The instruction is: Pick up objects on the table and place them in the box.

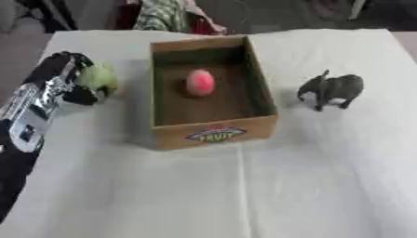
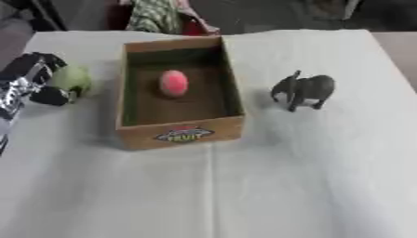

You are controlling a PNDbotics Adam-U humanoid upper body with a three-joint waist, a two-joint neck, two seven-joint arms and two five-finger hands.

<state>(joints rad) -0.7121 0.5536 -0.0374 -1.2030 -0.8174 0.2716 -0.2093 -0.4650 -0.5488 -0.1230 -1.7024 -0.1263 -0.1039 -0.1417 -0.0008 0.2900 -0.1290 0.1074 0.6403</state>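
An open cardboard box (image 1: pixel 215 132) stands in the middle of the table, with a pink ball (image 1: pixel 199 82) lying inside it. Left of the box, my left hand (image 1: pixel 75 74) has its fingers curled round a pale green round object (image 1: pixel 99 78), just above or on the cloth. A dark grey toy elephant (image 1: pixel 332 90) stands upright on the table to the right of the box. My right hand shows in neither view.
A white cloth (image 1: pixel 244 195) covers the table. Beyond the far edge lie patterned fabric (image 1: pixel 167 14) and dark clutter. My left forearm (image 1: pixel 32 116) runs along the table's left side.
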